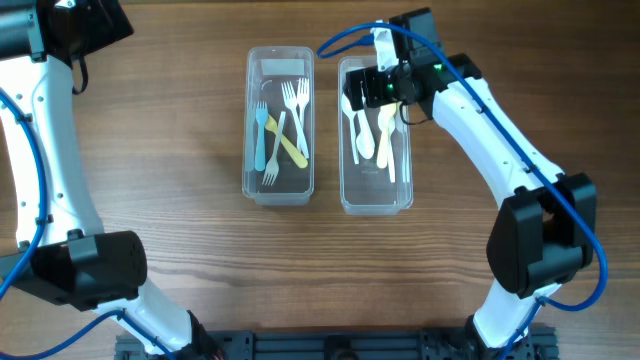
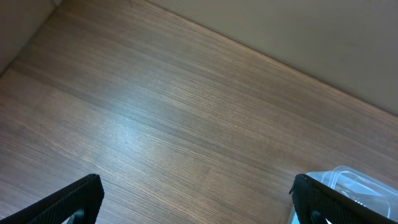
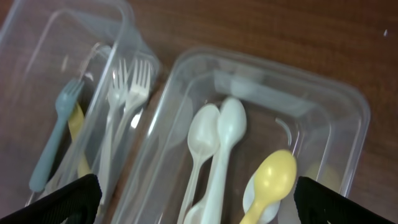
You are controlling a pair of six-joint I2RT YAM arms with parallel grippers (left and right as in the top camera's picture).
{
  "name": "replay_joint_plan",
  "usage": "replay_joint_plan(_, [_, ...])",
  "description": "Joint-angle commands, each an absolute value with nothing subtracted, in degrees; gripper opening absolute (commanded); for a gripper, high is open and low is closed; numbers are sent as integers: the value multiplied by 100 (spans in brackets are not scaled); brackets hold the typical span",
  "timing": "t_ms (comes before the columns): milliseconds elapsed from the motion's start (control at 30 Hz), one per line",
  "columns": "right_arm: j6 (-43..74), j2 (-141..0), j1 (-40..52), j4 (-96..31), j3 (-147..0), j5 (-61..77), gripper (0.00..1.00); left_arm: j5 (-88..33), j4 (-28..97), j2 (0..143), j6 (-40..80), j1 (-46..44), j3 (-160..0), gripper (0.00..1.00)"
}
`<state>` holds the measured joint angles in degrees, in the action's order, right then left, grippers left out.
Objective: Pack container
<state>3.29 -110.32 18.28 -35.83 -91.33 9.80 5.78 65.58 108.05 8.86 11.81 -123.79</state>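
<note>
two clear tubs stand side by side toward 12 o'clock on the wooden table [image 1: 150, 180], long sides running from 12 to 6, close together but with a narrow strip of wood between them. the fork container [image 1: 280, 70] is the one on the 9 o'clock side. in it lie a blue fork [image 1: 260, 135] along its 9 o'clock wall, two white forks [image 1: 300, 105] along its 3 o'clock wall with tines toward 12, and a yellow utensil [image 1: 288, 145] slanting across the middle, its head too hidden to name.

the spoon container [image 1: 375, 190] is at 3 o'clock of the first. it holds white spoons [image 1: 358, 125] on its 9 o'clock side and a yellow spoon [image 1: 386, 135] beside them toward 3 o'clock, all lengthwise; its 6 o'clock end is bare.

the right gripper [image 3: 199, 205] hovers over the 12 o'clock end of the spoon container. in the right wrist view its two fingertips sit at the lower corners, spread wide with nothing between them, and the spoon bowls lie below the gap.

the left gripper [image 2: 196, 202] is away at the table's 10 o'clock corner, well apart from both tubs. its fingers are likewise spread wide and empty over bare wood, with only a corner of a clear tub showing at 4 o'clock in the left wrist view.
</note>
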Motion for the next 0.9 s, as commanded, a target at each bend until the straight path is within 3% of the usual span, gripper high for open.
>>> replay_joint_plan(0, [-54,-11078,1765,-3465,-9647,871,100,609,6543,10783,794,1216,-12381,100])
replay_joint_plan(133, [-456,-11078,1625,-3061,-9994,849,100,609,6543,10783,794,1216,-12381,100])
replay_joint_plan(300, [-451,-11080,1422,-1619,-10097,856,100,609,6543,10783,794,1216,-12381,100])
replay_joint_plan(867, [-775,-11078,1415,-1879,-10088,729,100,609,6543,10783,794,1216,-12381,100])
